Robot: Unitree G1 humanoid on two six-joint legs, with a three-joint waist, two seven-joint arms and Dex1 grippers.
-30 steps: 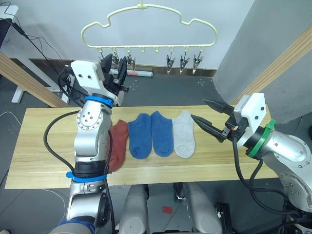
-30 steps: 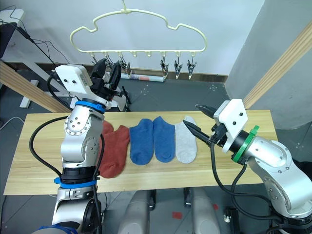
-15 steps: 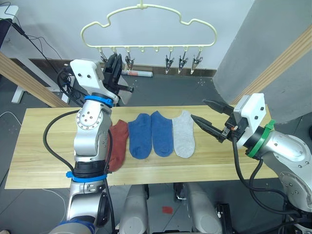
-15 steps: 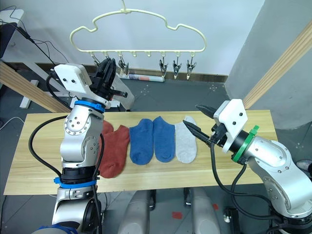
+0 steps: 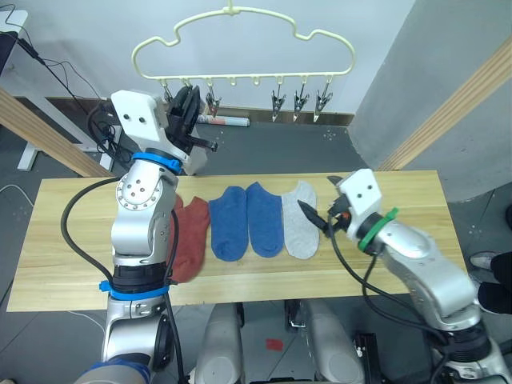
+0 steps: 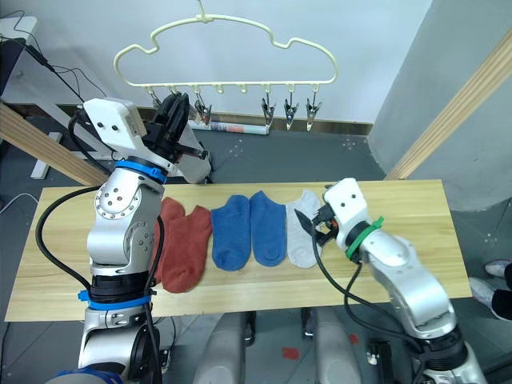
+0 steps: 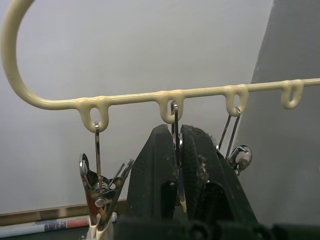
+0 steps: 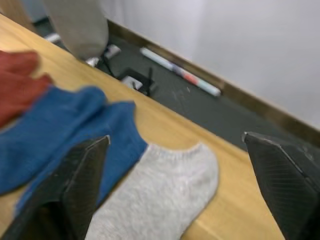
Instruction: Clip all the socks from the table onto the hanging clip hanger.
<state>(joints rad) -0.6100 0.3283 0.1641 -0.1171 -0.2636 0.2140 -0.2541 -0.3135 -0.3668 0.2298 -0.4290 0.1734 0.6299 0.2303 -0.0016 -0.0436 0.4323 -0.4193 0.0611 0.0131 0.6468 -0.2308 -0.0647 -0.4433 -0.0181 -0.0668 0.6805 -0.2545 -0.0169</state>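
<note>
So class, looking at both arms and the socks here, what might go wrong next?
The right hand, open over the grey sock, could also snag the blue sock touching it. The left hand, shut on a metal clip of the clip hanger, might set the hanger swinging if it pulls.

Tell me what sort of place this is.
Probably a robot test room, not a home: a bare table with socks laid in a row, a clip hanger, loose cables on the grey floor.
</note>
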